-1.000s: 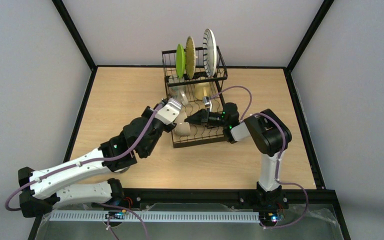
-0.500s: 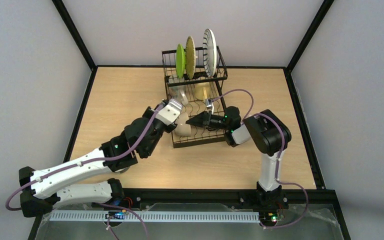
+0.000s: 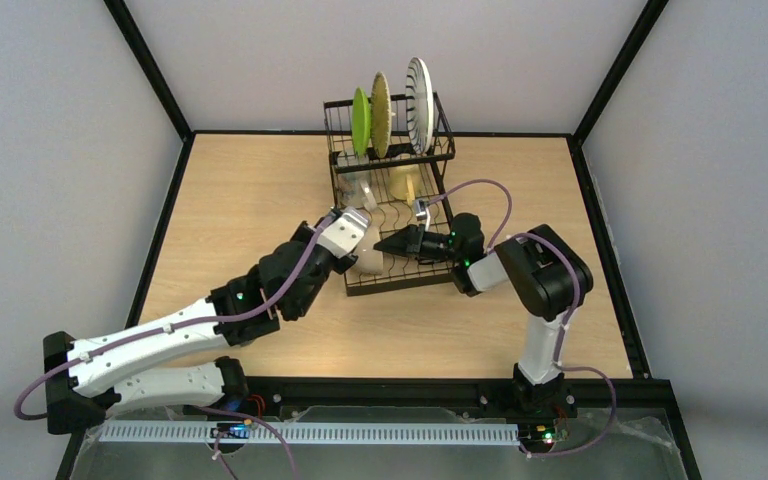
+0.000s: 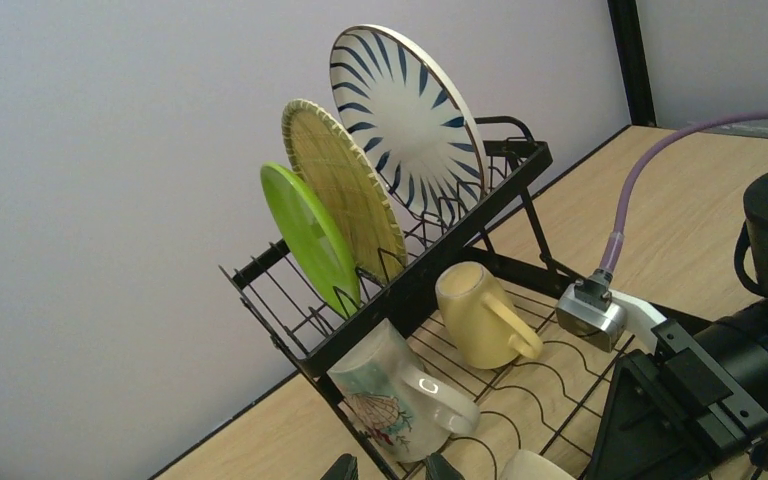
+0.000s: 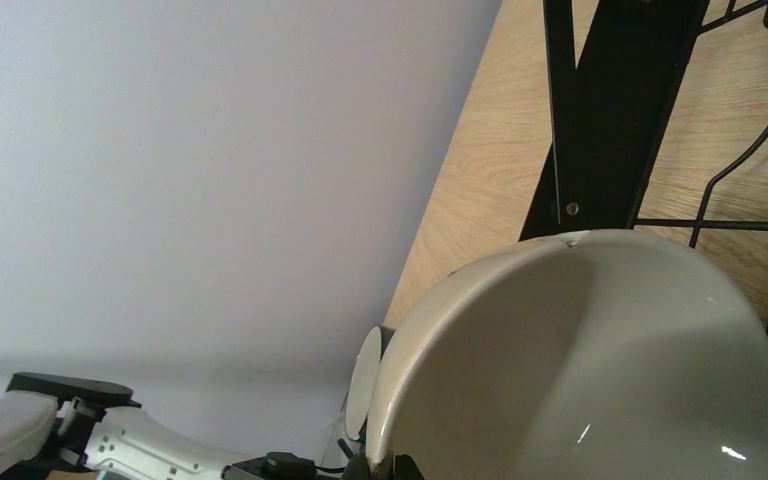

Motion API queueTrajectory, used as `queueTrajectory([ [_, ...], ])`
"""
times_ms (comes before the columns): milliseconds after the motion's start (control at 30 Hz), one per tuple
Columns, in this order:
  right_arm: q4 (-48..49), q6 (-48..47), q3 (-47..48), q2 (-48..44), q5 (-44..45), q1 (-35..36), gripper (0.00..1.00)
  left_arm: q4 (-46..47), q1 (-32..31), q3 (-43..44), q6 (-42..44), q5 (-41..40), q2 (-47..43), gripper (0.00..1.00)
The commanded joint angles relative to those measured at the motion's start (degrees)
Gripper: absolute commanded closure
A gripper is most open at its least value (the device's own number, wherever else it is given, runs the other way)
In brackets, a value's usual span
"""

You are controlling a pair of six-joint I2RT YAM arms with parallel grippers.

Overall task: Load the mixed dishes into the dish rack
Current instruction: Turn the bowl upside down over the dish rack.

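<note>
Bowl (image 5: 580, 360) interior clear right wrist, obscured overhead.

The rack (image 4: 505, 185) is black, one plate (image 4: 310, 235) green, the mug (image 4: 475, 315) pale yellow.

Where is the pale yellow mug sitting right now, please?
In the left wrist view, the pale yellow mug stands upside down on the lower tray of the dish rack, just below the raised tier and right of the patterned mug.
</note>
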Motion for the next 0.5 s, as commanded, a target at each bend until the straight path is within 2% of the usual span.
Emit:
queueTrajectory([
  [0,-10.7,-4.4,-1.8,-0.3,2.3,0.3,1.00,1.2,0.4,-0.8,-1.2,0.7,-0.6,0.63],
  [367,-17.5,-8.8,-1.3,0.3,1.6,-2.1,1.00,-1.4,0.5,0.7,-2.1,-1.6,1.9,0.63],
  [467,-21.4,-11.3,-0.3,-0.4,1.7,-2.2,0.97,-2.6,0.5,0.7,-3.8,-2.3,2.1,0.63],
])
